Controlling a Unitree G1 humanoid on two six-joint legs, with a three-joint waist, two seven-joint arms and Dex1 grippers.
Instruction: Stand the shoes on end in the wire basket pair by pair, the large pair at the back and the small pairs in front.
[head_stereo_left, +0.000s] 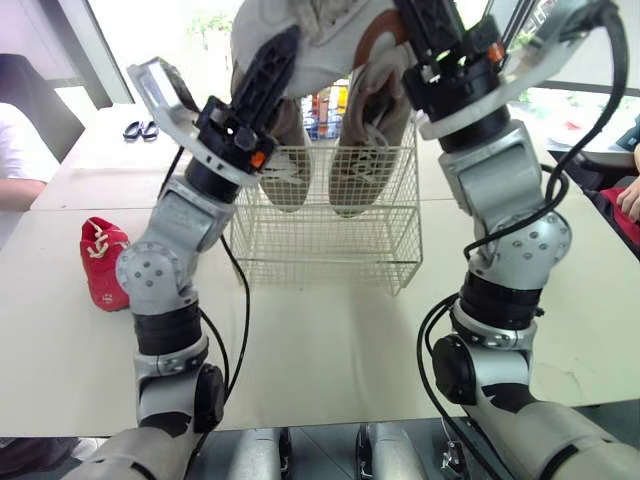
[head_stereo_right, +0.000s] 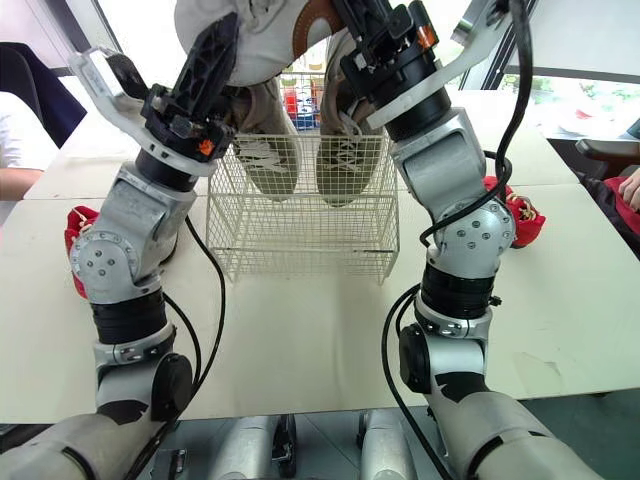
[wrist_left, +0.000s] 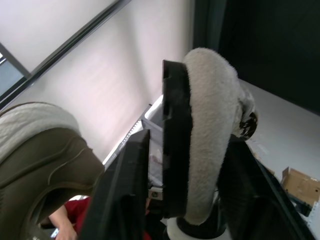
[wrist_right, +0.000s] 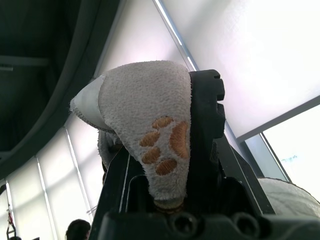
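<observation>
A white wire basket (head_stereo_left: 325, 250) stands mid-table. A pair of beige sneakers (head_stereo_left: 355, 165) stands on end at its back. Above the basket both arms hold a fluffy grey slipper (head_stereo_left: 320, 35). My left gripper (head_stereo_left: 270, 65) is shut on the slipper (wrist_left: 210, 125). My right gripper (head_stereo_left: 428, 25) is shut on the same one, which has an orange paw print (wrist_right: 160, 140). A small red shoe (head_stereo_left: 103, 262) lies on the table left of the basket. Another red shoe (head_stereo_right: 515, 215) lies to its right, partly hidden by my right arm.
A person in a white sleeve (head_stereo_left: 20, 150) sits at the left table edge, and another person's hand (head_stereo_left: 630, 198) rests at the right edge. Black-handled scissors (head_stereo_left: 140, 130) lie on the far left of the table. Colourful items (head_stereo_left: 325, 110) sit behind the basket.
</observation>
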